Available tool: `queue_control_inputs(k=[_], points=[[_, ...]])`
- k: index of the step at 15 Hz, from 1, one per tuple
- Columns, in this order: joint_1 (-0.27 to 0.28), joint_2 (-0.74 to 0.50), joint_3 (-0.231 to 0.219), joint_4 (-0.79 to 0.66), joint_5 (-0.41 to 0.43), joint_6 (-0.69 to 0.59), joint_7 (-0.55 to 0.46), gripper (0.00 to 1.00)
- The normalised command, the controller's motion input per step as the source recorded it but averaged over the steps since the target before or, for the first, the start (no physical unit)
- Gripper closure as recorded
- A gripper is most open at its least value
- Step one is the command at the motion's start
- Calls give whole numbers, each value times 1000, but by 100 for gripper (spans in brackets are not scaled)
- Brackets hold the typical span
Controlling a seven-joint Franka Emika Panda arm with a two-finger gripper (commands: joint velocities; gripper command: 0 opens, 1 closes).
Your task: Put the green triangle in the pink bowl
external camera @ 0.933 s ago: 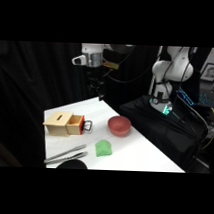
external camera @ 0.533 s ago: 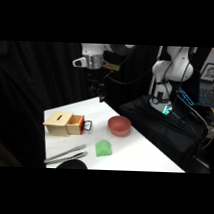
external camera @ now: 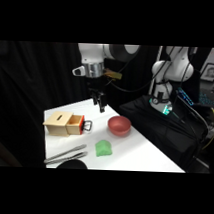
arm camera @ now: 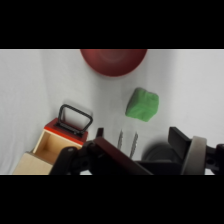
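Above the far end of the white tabletop, the pincer hangs empty over bare surface, whether its fingers are spread or closed cannot be told. The green triangle lies flat near the front edge, untouched, close in front of the pink bowl but apart from it. The likely trouble: the block's sloped, rounded faces could slip from a pinch, and a careless descent could clip the bowl's rim or the open-drawered wooden box to its side. Metal tongs lie just beside the block, easily nudged. Black drapes back the scene; cables and a lit device crowd a dark bench beside the arm's base.
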Motion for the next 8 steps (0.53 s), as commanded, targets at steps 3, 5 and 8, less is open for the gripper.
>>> queue_control_inputs(k=[3, 5, 8], points=[[54, 213, 18, 140, 166, 288, 276, 0], [70, 152, 12, 71, 100, 301, 280, 0], [89, 117, 3, 8, 15, 282, 275, 0]])
